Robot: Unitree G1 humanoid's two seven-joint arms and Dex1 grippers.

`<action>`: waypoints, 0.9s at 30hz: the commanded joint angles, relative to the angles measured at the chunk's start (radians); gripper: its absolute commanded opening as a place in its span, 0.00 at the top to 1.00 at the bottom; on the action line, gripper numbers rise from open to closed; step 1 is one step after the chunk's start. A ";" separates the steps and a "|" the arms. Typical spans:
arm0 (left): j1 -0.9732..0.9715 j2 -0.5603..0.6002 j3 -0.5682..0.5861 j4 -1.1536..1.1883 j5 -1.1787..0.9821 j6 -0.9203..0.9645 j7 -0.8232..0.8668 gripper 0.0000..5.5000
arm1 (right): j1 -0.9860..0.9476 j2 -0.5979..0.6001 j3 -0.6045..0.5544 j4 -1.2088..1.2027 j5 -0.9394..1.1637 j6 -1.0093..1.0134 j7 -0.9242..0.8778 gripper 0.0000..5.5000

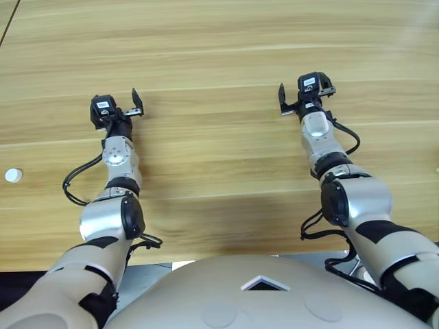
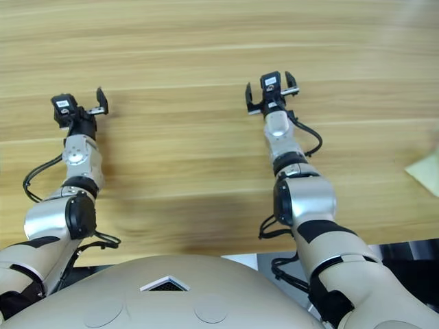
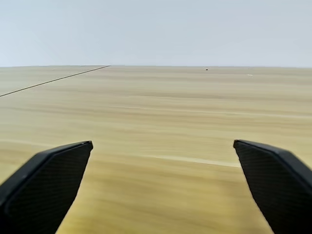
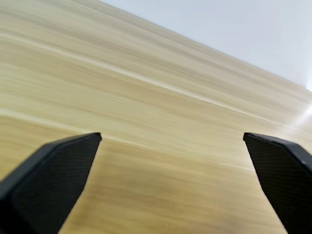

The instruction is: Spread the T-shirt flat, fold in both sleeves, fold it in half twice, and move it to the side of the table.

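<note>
Nearest the robot, on the wooden table (image 1: 219, 226), a small white round object (image 1: 12, 175) is lying far out to the left, well apart from both arms. At the table's right edge, about level with the right forearm, a pale yellowish corner of what is appearing to be the T-shirt (image 2: 426, 168) is lying flat, with the rest cut off by the frame. Farther out, the left gripper (image 3: 162, 143) and the right gripper (image 1: 305, 92) are hanging side by side, well apart, low over the wood. Both are standing with jaws spread wide and are gripping nothing. Beyond them the tabletop is running on to its far edge.
</note>
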 commanded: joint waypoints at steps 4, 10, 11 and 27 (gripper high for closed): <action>-0.020 -0.001 0.037 0.017 -0.034 0.061 -0.037 0.02 | -0.004 0.007 -0.039 0.004 0.038 0.016 0.021 0.02; -0.055 0.000 0.108 0.034 -0.117 0.227 -0.136 0.02 | -0.008 -0.001 -0.105 0.009 0.102 0.054 0.083 0.02; -0.061 0.002 0.116 0.037 -0.125 0.259 -0.149 0.02 | -0.009 -0.002 -0.110 0.009 0.104 0.059 0.088 0.02; -0.079 -0.006 0.079 0.042 -0.056 0.289 -0.102 0.02 | -0.018 -0.031 -0.342 0.016 0.331 0.202 0.229 0.02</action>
